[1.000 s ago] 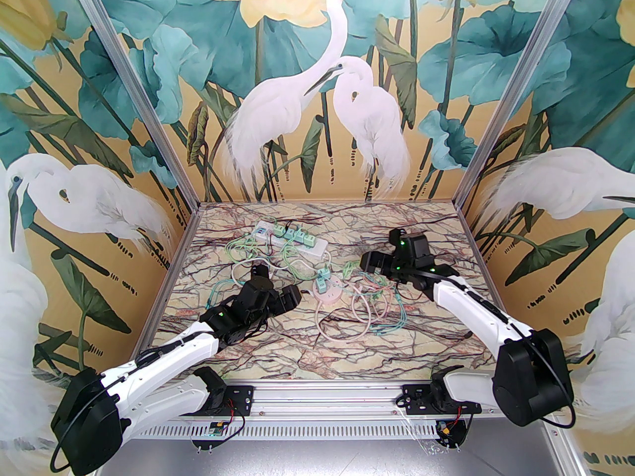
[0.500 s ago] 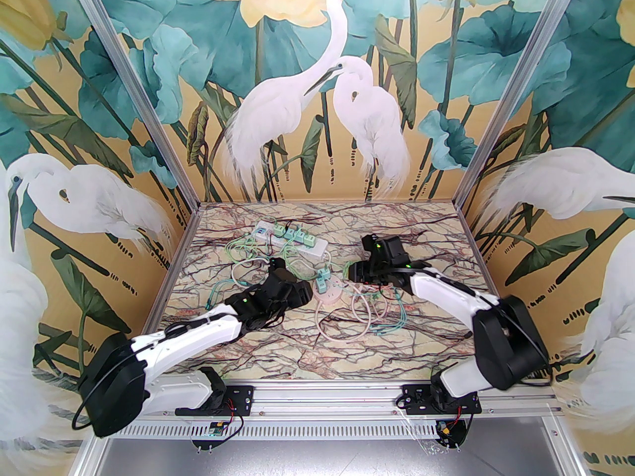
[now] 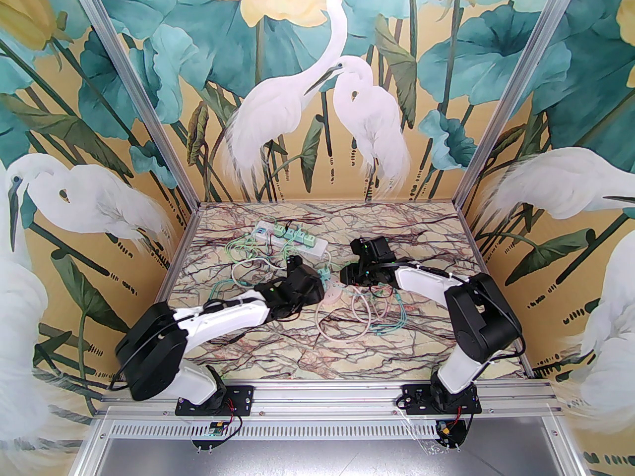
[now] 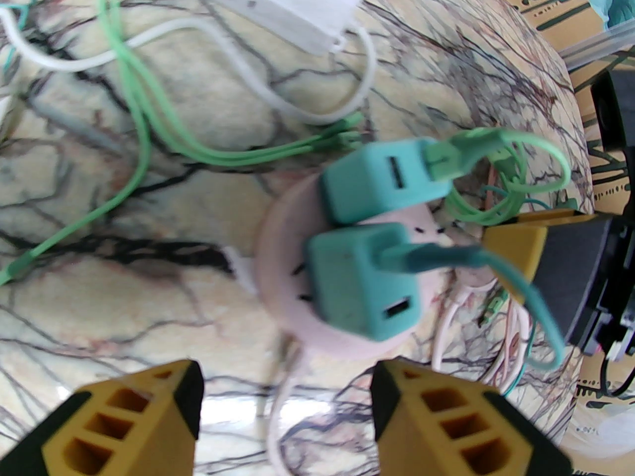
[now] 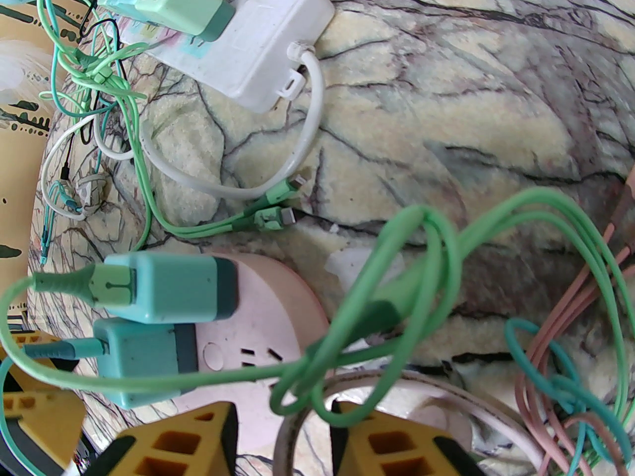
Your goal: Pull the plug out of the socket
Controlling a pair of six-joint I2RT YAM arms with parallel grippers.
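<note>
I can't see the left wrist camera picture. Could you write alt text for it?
Two teal charger plugs sit side by side in a round pink socket on a marble table, cables trailing from them. The left gripper hangs open just short of the socket, its yellow fingertips at the bottom edge; a white power strip lies beyond.

Bright, even light; blurred wrist views

High rear overview; two close wrist views; pink socket (image 4: 283, 266) common.
</note>
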